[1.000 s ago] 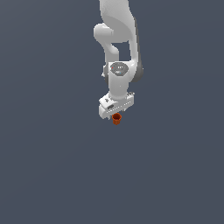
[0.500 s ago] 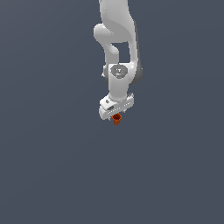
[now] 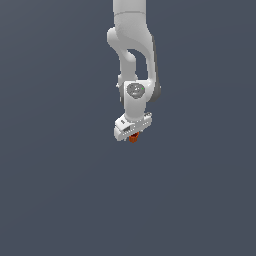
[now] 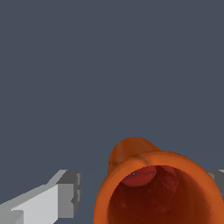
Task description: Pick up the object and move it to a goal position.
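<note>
The jaws are open with the object (image 4: 157,188) between them: in the wrist view you see one grey finger (image 4: 61,197) to one side of it and the edge of the other finger (image 4: 218,177) just past its far rim. In the exterior view, the white gripper (image 3: 133,134) points downward from the arm (image 3: 134,60), and the object shows only as a tiny orange-red bit poking out beneath the fingertips. It still rests on the flat grey-blue ground (image 3: 60,200), which suggests you have yet to carry it toward the goal; no goal marker is visible in either view.

Up close, the object is not blocky but rounded: a hollow, cup-like shape with a wide, smooth orange rim opening toward the wrist camera, a darker red-brown inside, and a bulging closed end behind. Its surface looks matte and untextured. The fingers are plain, boxy and pale grey. I judge that a grip across the curved wall could slip if jolted.
</note>
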Controlling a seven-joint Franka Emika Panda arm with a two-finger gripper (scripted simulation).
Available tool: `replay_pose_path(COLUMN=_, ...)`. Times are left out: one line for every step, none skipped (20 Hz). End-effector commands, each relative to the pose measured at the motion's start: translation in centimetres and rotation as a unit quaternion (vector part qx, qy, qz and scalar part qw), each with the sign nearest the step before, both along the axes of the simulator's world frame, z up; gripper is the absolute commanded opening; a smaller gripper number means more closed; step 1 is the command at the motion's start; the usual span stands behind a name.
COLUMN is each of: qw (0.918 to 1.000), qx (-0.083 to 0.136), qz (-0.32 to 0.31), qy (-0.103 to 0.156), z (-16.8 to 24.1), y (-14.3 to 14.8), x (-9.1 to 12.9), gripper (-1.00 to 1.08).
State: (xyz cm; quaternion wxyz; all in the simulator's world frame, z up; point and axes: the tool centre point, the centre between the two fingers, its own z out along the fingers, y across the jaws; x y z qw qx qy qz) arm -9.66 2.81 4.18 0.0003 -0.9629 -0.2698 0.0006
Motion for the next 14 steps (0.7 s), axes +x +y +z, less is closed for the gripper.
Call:
replay_pose_path(qw=1.0, qx=0.0, qz=0.0, qy=-0.001, z=-0.36, y=-0.01, x=0.05, gripper=1.0)
replay_pose_path(qw=1.0, qx=0.0, qz=0.0, qy=-0.001, z=-0.38, y=0.01, x=0.05, gripper=1.0)
replay_pose_path(qw=1.0, qx=0.0, qz=0.0, qy=-0.001, z=-0.38, y=0.01, x=0.05, gripper=-1.0)
replay_pose_path(qw=1.0, qx=0.0, qz=0.0, qy=-0.001, z=-0.38, y=0.01, x=0.05, gripper=-1.0)
replay_pose_path(qw=1.0, qx=0.0, qz=0.0, qy=-0.001, z=-0.38, y=0.01, x=0.05, gripper=-1.0)
replay_pose_path(qw=1.0, qx=0.0, qz=0.0, qy=-0.001, z=-0.38, y=0.01, x=0.05, gripper=-1.0)
replay_pose_path(qw=1.0, qx=0.0, qz=0.0, qy=-0.001, z=-0.38, y=0.01, x=0.05, gripper=-1.0)
replay_pose_path(qw=1.0, qx=0.0, qz=0.0, qy=-0.001, z=-0.38, y=0.01, x=0.05, gripper=-1.0)
replay_pose_path(qw=1.0, qx=0.0, qz=0.0, qy=-0.001, z=-0.38, y=0.01, x=0.05, gripper=-1.0)
replay_pose_path(qw=1.0, qx=0.0, qz=0.0, qy=-0.001, z=-0.38, y=0.01, x=0.05, gripper=-1.0)
replay_pose_path(qw=1.0, qx=0.0, qz=0.0, qy=-0.001, z=-0.38, y=0.01, x=0.05, gripper=-1.0)
replay_pose_path(qw=1.0, qx=0.0, qz=0.0, qy=-0.001, z=-0.38, y=0.01, x=0.05, gripper=-1.0)
replay_pose_path(qw=1.0, qx=0.0, qz=0.0, qy=-0.001, z=-0.3, y=-0.02, x=0.09, gripper=-1.0)
replay_pose_path(qw=1.0, qx=0.0, qz=0.0, qy=-0.001, z=-0.28, y=-0.01, x=0.09, gripper=-1.0)
